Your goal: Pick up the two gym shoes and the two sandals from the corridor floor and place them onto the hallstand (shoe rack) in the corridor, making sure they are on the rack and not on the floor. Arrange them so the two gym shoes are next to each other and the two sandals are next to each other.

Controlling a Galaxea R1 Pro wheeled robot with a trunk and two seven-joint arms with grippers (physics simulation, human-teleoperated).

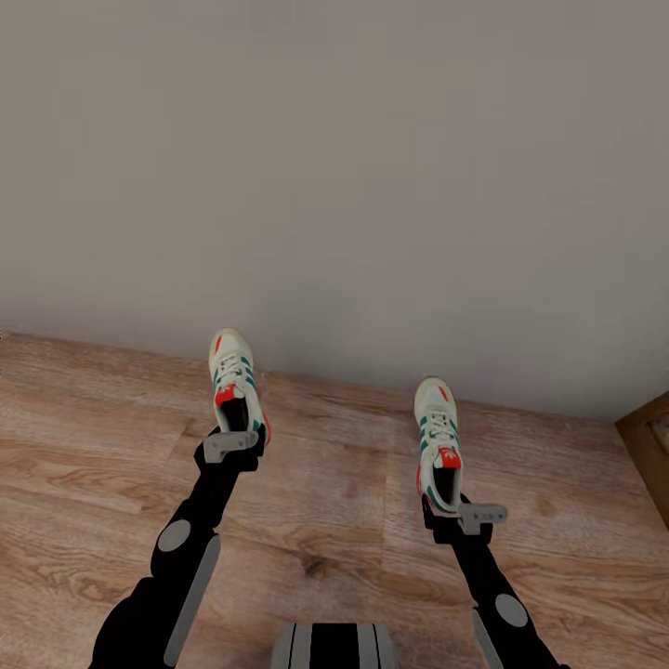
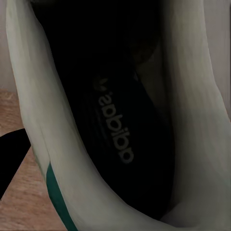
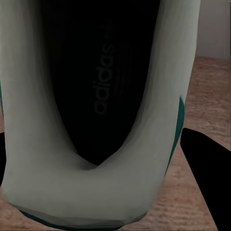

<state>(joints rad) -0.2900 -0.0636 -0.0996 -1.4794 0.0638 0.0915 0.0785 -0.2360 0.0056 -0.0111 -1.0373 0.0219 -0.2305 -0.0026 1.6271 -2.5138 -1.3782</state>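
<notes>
Right at the bottom edge of the head view sits the grey-and-black striped top of the robot's own trunk [image 1: 333,646], and from either side of it 2 black arms with grey joint caps reach forward over the light brown wood-plank corridor floor [image 1: 353,502]. The left gripper [image 1: 232,444] is at the heel of a cream-white lace-up gym shoe with green side stripes and a red-orange tongue patch [image 1: 234,379], toe pointing toward the plain grey wall [image 1: 372,186]. The right gripper [image 1: 457,516] is at the heel of the matching second gym shoe [image 1: 438,437], well apart from the first, also toe to the wall. A dark brown wooden edge [image 1: 650,455] shows at the far right.

Over to the left wrist view: we're looking straight into the first shoe [image 2: 43,115], cream collar wrapping a black insole with pale lettering, a black finger [image 2: 10,159] outside the collar. Jaws look closed on the heel wall.

Right wrist view: same story, second shoe [image 3: 82,192], a black finger [image 3: 207,163] outside the heel, jaws holding it.
</notes>
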